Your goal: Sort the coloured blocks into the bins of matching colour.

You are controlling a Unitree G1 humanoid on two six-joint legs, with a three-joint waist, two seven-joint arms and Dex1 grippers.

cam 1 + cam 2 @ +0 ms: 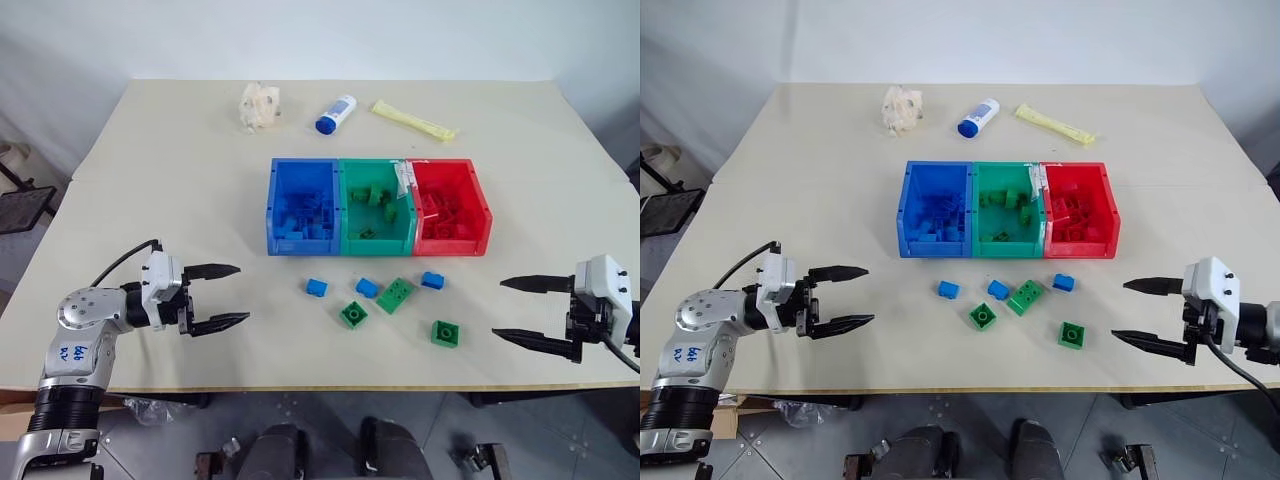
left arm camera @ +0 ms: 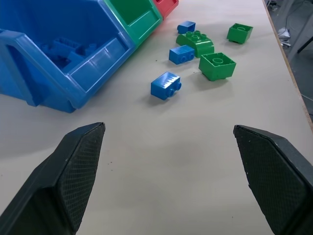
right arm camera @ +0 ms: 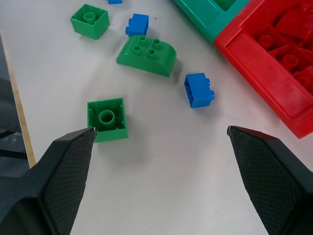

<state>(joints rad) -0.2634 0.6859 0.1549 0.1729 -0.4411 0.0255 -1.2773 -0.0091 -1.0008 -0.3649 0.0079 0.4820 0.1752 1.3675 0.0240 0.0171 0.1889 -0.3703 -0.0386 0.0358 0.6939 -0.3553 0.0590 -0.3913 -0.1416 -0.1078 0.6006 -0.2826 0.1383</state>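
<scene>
Nearest the robot, the left end effector (image 1: 228, 294) hangs over the front left of the desk (image 1: 150, 180) with its two black fingers spread wide and nothing between them, pointing toward three o'clock; the right end effector (image 1: 515, 308) mirrors it at the front right, fingers equally wide apart and empty, pointing toward nine o'clock. Between them, on the bare desk, lie six loose blocks: a small blue brick (image 1: 316, 288) at the left, a square green brick (image 1: 353, 314) at its four o'clock, a second blue brick (image 1: 367, 287) just beyond that, a rounded four-stud green brick (image 1: 396, 294) close at its three o'clock, a third blue brick (image 1: 432, 280) farther right, and another square green brick (image 1: 445, 333) lying apart at the five o'clock end of the group, nearest the right end effector. Just beyond them stand the three joined bins: the blue bin (image 1: 273, 210) at the left, the green bin (image 1: 346, 215) in the middle and the red bin (image 1: 480, 205) at the right, each holding bricks of its own colour. At the far edge, toward twelve o'clock, lie a crumpled pale wrapper (image 1: 260, 106), a white blue-capped bottle (image 1: 336, 114) on its side, and a long yellow packet (image 1: 412, 119).
</scene>
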